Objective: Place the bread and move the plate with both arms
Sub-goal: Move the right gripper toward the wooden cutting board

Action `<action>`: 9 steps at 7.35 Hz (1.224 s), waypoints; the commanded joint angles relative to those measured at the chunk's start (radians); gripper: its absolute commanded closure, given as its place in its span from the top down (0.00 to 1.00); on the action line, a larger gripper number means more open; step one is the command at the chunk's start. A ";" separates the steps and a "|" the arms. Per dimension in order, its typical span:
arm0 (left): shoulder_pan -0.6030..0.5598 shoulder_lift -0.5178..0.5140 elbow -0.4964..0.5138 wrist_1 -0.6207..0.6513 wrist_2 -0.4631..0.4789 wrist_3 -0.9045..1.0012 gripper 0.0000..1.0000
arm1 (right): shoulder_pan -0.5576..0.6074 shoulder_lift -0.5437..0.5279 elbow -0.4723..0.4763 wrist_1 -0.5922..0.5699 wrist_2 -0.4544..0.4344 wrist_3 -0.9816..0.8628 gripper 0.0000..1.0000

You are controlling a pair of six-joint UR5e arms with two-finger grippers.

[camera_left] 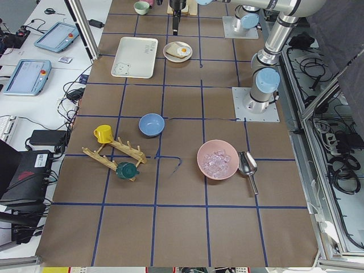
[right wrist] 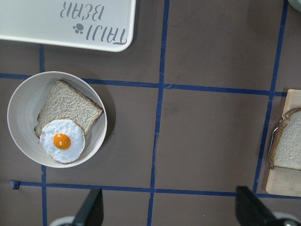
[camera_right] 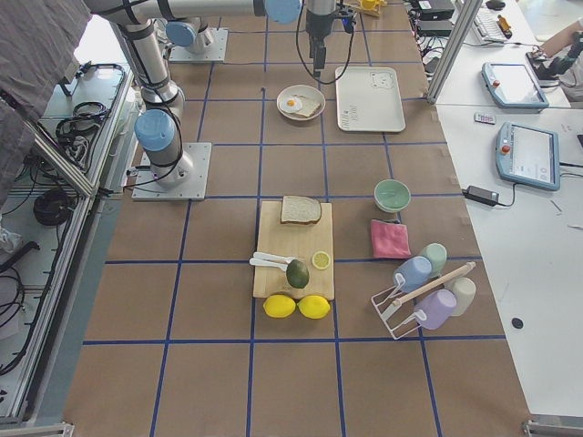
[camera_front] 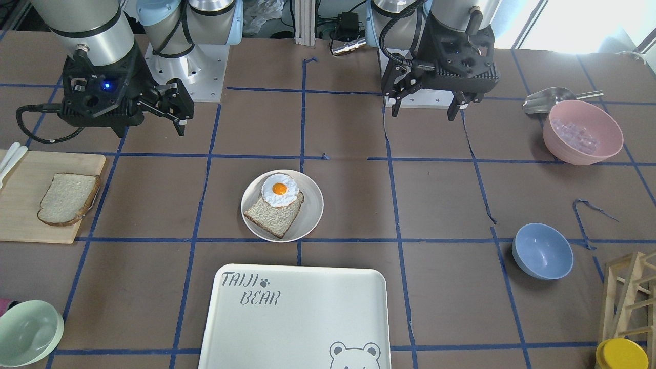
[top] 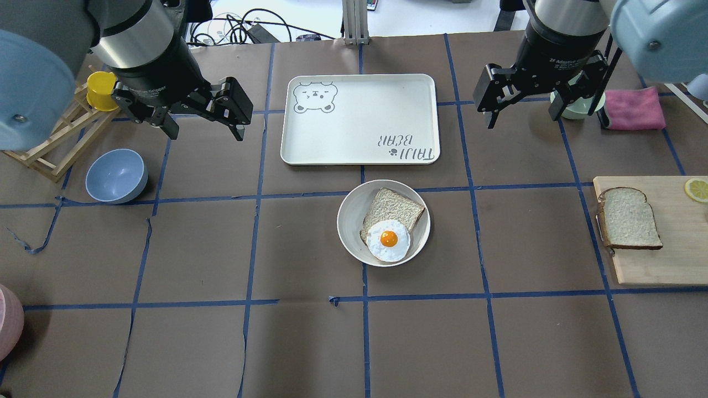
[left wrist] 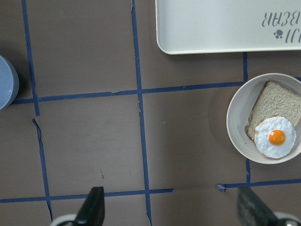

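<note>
Tray (camera_front: 307, 318): large and rectangular, on the operators' side of the table, just beside the plate.
Plate (camera_front: 313, 207): mid-table between the tray and the robot; it holds a tan slice (camera_front: 274, 216) with a fried egg (camera_front: 280, 190) partly over it.
Bread (camera_front: 68, 198): lies flat on the wooden board (camera_front: 25, 215) on the robot's right, well apart from the plate.
Left gripper (top: 204, 130): fingers spread wide, holding nothing, raised above the table.
Right gripper (top: 523, 117): also spread wide and empty, raised above the table.
</note>
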 commanded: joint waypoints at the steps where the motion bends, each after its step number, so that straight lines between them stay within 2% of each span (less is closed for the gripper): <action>1: 0.000 0.000 0.000 0.000 0.000 0.000 1.00 | -0.002 0.000 0.000 0.004 -0.004 -0.005 1.00; 9: 0.002 0.000 0.000 0.000 0.000 0.000 1.00 | -0.011 0.002 0.005 0.002 -0.011 -0.020 1.00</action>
